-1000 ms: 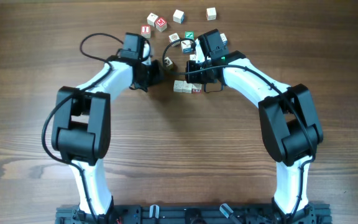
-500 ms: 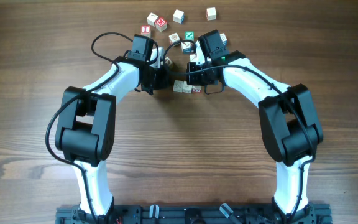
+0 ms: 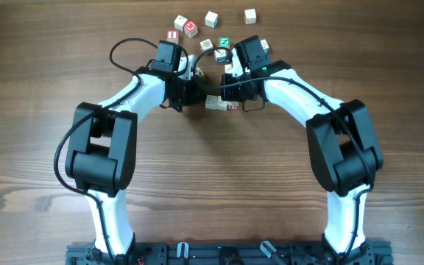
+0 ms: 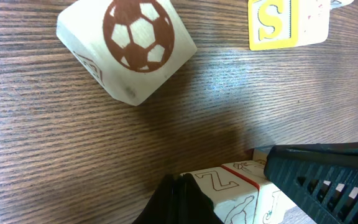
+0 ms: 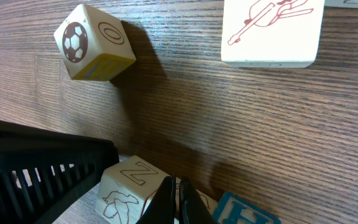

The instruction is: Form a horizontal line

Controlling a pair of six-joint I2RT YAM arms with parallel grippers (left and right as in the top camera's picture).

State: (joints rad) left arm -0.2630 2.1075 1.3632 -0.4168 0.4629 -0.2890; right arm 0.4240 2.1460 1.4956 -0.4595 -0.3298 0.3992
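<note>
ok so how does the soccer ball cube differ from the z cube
The soccer ball cube shows a solid brown ball; the Z cube shows a thin outlined letter. The soccer ball cube sits alone on bare wood; the Z cube butts against a neighbouring cube. The shut left gripper is beside the Z cube, away from the soccer ball cube. Both are pale wooden cubes.

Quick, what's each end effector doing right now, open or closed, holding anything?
Left end effector: closed, holding nothing.
Right end effector: closed, holding nothing.
</note>
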